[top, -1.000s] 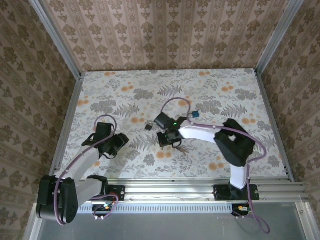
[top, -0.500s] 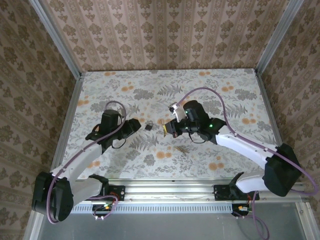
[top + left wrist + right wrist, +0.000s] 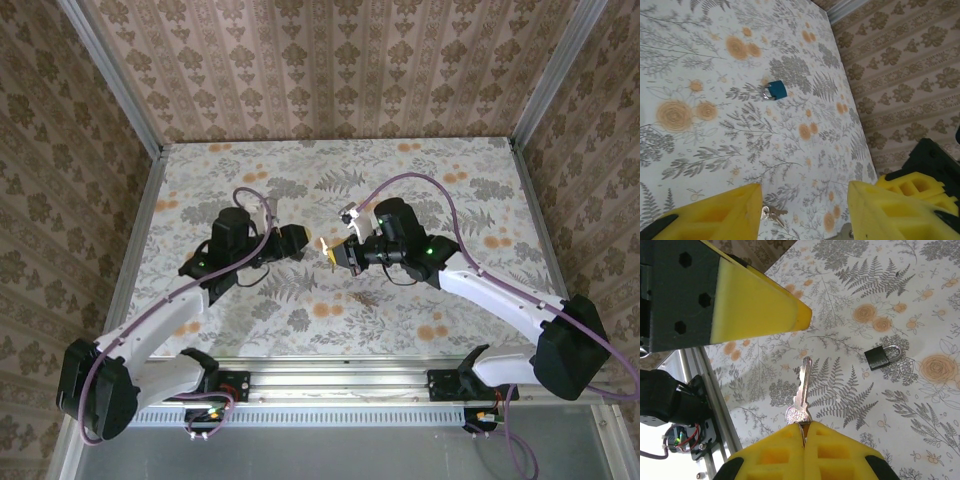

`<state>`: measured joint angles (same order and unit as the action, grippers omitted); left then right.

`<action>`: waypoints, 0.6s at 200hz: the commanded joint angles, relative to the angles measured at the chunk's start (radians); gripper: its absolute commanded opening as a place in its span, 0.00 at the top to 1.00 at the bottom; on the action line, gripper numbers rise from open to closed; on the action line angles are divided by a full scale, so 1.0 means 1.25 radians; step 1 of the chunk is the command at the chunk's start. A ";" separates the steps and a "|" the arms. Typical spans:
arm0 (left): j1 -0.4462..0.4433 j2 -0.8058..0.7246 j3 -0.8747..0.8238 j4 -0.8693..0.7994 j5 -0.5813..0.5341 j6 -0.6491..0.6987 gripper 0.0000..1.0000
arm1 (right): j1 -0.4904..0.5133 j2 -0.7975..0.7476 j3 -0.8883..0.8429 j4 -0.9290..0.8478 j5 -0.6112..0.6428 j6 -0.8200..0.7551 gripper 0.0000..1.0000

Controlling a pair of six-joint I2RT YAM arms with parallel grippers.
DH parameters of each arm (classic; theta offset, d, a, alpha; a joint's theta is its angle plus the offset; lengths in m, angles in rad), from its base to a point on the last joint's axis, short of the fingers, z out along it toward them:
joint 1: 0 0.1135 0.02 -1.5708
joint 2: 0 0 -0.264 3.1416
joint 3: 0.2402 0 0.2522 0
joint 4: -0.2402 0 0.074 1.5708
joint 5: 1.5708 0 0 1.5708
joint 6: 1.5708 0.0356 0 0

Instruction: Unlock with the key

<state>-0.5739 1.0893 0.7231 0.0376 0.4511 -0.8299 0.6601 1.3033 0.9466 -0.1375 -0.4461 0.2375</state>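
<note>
Facing each other mid-table in top view: left gripper (image 3: pixel 299 239) & right gripper (image 3: pixel 333 255), tips close.
Left wrist: jaws apart, nothing btwn; blue padlock (image 3: pixel 775 90) lies on table (image 3: pixel 715 150) beyond.
Right wrist: jaws clamped on key (image 3: pixel 801 390), blade sticking out; black padlock (image 3: pixel 882 356) flat on table, apart from key.

walls (image 3: pixel 330 70): brown damask paper | table (image 3: pixel 450 160): grey-orange floral print | light: even

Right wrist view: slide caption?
Right gripper shut on key, blade out; black padlock lies on the floral table.
</note>
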 commanded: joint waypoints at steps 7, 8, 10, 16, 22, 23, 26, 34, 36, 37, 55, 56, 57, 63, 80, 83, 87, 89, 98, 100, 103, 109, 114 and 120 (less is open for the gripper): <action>-0.027 0.017 0.039 0.037 0.023 0.031 0.44 | -0.003 -0.012 0.001 0.002 -0.037 0.001 1.00; -0.027 0.016 0.040 0.038 0.023 0.031 0.44 | -0.004 -0.011 0.001 0.003 -0.038 0.001 1.00; -0.029 0.018 0.040 0.039 0.023 0.031 0.44 | -0.003 -0.010 0.001 0.001 -0.038 0.001 1.00; -0.034 0.021 0.042 0.046 0.024 0.032 0.44 | -0.004 -0.006 0.005 0.000 -0.040 0.002 1.00; -0.038 0.023 0.043 0.050 0.024 0.034 0.44 | -0.003 -0.006 0.005 0.001 -0.042 0.002 1.00; -0.038 0.024 0.044 0.050 0.024 0.034 0.44 | -0.003 -0.005 0.005 0.001 -0.043 0.003 1.00; -0.040 0.025 0.045 0.050 0.024 0.035 0.44 | -0.003 -0.004 0.004 0.003 -0.045 0.004 1.00; -0.043 0.029 0.047 0.052 0.024 0.036 0.44 | -0.003 -0.003 0.004 0.006 -0.046 0.007 1.00; -0.043 0.030 0.048 0.051 0.024 0.036 0.45 | -0.003 -0.003 0.005 0.006 -0.046 0.007 1.00; -0.043 0.031 0.048 0.050 0.024 0.036 0.45 | -0.003 -0.003 0.004 0.007 -0.046 0.008 1.00; -0.045 0.040 0.048 0.055 0.026 0.033 0.49 | -0.003 -0.006 0.001 0.016 -0.047 0.011 1.00; -0.046 0.040 0.048 0.056 0.026 0.032 0.49 | -0.003 -0.007 0.001 0.016 -0.047 0.010 1.00; -0.046 0.040 0.048 0.056 0.026 0.032 0.50 | -0.004 -0.006 0.001 0.016 -0.047 0.011 1.00; -0.047 0.042 0.047 0.059 0.026 0.030 0.52 | -0.003 -0.006 0.001 0.016 -0.049 0.011 1.00; -0.054 0.051 0.050 0.068 0.030 0.027 0.60 | -0.003 -0.003 0.002 0.014 -0.054 0.011 1.00; -0.055 0.052 0.050 0.069 0.031 0.026 0.61 | -0.002 -0.002 0.002 0.013 -0.054 0.010 1.00; -0.057 0.054 0.052 0.071 0.033 0.027 0.63 | -0.002 -0.001 0.002 0.012 -0.053 0.009 1.00; -0.058 0.055 0.053 0.072 0.034 0.027 0.63 | -0.003 -0.001 0.002 0.012 -0.054 0.009 1.00; -0.062 0.057 0.056 0.072 0.034 0.028 0.66 | -0.002 0.000 0.001 0.013 -0.052 0.011 1.00; -0.062 0.058 0.058 0.072 0.034 0.028 0.67 | -0.002 0.000 0.001 0.013 -0.052 0.010 1.00; -0.063 0.058 0.058 0.072 0.034 0.029 0.68 | -0.003 0.000 0.000 0.014 -0.052 0.010 1.00; -0.067 0.061 0.060 0.074 0.035 0.031 0.72 | -0.003 0.000 0.000 0.014 -0.052 0.011 1.00; -0.068 0.062 0.062 0.076 0.038 0.031 0.76 | -0.003 0.000 -0.001 0.015 -0.051 0.011 1.00; -0.069 0.065 0.064 0.076 0.038 0.032 0.82 | -0.003 0.000 -0.001 0.014 -0.048 0.012 1.00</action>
<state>-0.6453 1.1622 0.7639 0.1013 0.4747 -0.8097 0.6586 1.3037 0.9466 -0.1364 -0.4839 0.2417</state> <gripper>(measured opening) 0.260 0.040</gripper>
